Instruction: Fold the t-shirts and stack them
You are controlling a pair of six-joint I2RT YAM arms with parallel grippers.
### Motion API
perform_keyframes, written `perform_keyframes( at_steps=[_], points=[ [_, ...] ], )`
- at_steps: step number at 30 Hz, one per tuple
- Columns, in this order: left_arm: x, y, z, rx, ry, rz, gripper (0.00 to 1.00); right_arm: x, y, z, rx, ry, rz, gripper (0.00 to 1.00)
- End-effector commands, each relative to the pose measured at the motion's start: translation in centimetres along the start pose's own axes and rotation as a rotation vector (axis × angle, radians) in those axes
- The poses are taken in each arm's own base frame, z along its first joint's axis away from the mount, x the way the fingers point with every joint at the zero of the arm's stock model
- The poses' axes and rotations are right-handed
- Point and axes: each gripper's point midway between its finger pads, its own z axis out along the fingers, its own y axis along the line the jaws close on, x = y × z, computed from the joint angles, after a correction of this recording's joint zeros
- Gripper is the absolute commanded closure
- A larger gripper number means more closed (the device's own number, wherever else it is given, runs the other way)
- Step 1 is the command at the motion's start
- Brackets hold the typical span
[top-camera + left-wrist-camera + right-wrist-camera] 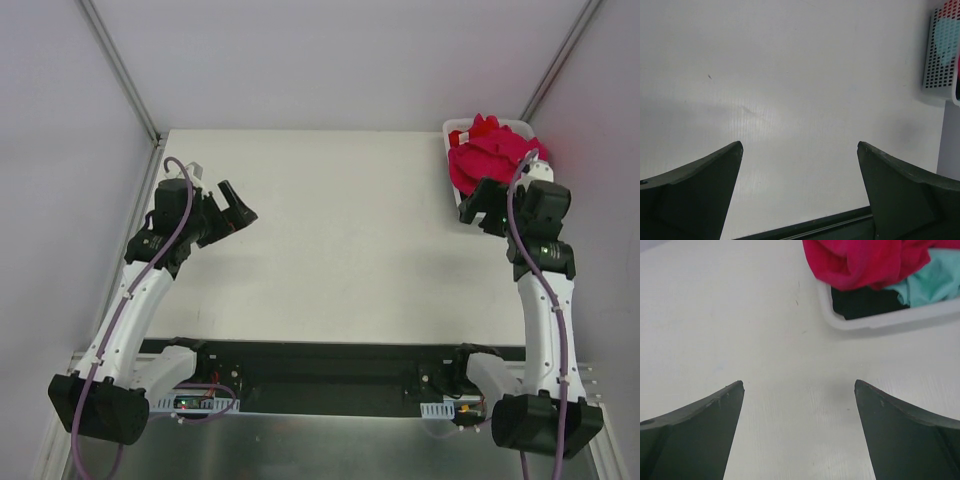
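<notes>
The t-shirts lie crumpled in a white slotted basket [455, 130] at the table's far right corner. A magenta-pink shirt [490, 155] lies on top and spills over the rim. In the right wrist view the magenta shirt [865, 260] covers a teal shirt [932, 282] and a dark shirt [865, 302] inside the basket rim [880, 321]. My right gripper [478, 215] is open and empty over the bare table just in front of the basket; it also shows in the right wrist view [799, 383]. My left gripper [240, 205] is open and empty at the table's left side, and shows in the left wrist view [800, 145].
The white table [340, 230] is walled by grey panels on the left, back and right. In the left wrist view the basket's slotted wall [942, 50] stands far across the table, with teal showing through the slots. A dark rail [320, 365] runs along the near edge.
</notes>
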Motion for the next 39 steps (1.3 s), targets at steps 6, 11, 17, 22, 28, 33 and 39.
perform_keyframes(
  at_steps=[6,11,17,22,28,33,39],
  points=[
    [-1.1,-0.6,0.1,0.02,-0.005,0.033,0.01,1.1,0.3,2.3,-0.029,0.078,-0.059,0.04],
    [-1.1,-0.6,0.2,0.018,-0.003,0.037,0.01,2.6,0.3,8.5,-0.014,0.24,-0.116,0.02],
    [-1.0,0.0,0.0,-0.002,-0.02,0.051,0.01,4.2,-0.9,14.2,0.103,0.389,-0.311,0.03],
    [-1.0,0.7,-0.2,-0.025,-0.04,0.053,0.01,7.3,-3.8,17.7,0.219,0.504,-0.305,0.18],
    [-0.7,1.2,-0.2,-0.038,-0.036,0.054,0.01,10.7,-3.5,16.6,0.211,0.568,-0.321,0.99],
    [-0.5,1.5,0.1,-0.048,-0.028,0.046,0.01,14.8,3.0,10.8,0.099,0.574,-0.514,0.99],
    [-0.5,2.2,0.7,-0.074,-0.015,0.054,0.01,21.9,14.0,1.5,-0.247,0.578,-0.728,0.99]
  ],
)
